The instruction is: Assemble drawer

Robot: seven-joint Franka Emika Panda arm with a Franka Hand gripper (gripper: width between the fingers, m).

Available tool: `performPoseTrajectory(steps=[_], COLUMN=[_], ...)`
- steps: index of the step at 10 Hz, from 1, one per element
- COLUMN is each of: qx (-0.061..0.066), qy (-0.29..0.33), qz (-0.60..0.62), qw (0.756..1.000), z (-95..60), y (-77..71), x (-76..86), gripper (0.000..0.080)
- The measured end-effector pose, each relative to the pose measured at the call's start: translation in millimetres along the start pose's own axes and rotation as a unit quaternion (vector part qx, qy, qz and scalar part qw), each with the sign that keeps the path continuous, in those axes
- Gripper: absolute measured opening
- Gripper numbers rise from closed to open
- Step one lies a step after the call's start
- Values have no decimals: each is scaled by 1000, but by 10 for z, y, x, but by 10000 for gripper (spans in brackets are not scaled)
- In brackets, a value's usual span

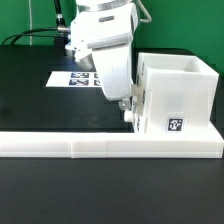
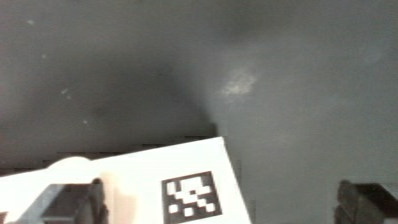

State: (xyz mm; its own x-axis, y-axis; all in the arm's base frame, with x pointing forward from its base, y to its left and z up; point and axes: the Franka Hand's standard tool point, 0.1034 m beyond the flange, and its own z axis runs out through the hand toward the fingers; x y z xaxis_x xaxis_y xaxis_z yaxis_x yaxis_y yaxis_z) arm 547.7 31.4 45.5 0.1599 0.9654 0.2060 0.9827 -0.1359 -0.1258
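Against the housing (image 1: 174, 95), jaws look spread, gripping nothing. Hollow white plastic: probably light, stiff, slick. Pinch a thin wall.

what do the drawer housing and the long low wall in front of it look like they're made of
The drawer housing looks like white plastic, matte: thick, uniform walls, soft shading, no grain, with a printed black-and-white tag on its front. The low wall appears to be the same matte white plastic, with a visible seam between sections. Neither can be confirmed by look alone.
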Motion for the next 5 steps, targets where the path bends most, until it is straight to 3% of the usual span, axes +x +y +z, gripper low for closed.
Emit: performPoseTrajectory(steps=[1, 4, 5], qx=[1, 31, 27], qy=[0, 2, -3], qz=[2, -25, -19], qw=[1000, 999, 999], z=[0, -131, -196], y=[-8, -39, -16], x=[-42, -585, -652], gripper=[649, 649, 649])
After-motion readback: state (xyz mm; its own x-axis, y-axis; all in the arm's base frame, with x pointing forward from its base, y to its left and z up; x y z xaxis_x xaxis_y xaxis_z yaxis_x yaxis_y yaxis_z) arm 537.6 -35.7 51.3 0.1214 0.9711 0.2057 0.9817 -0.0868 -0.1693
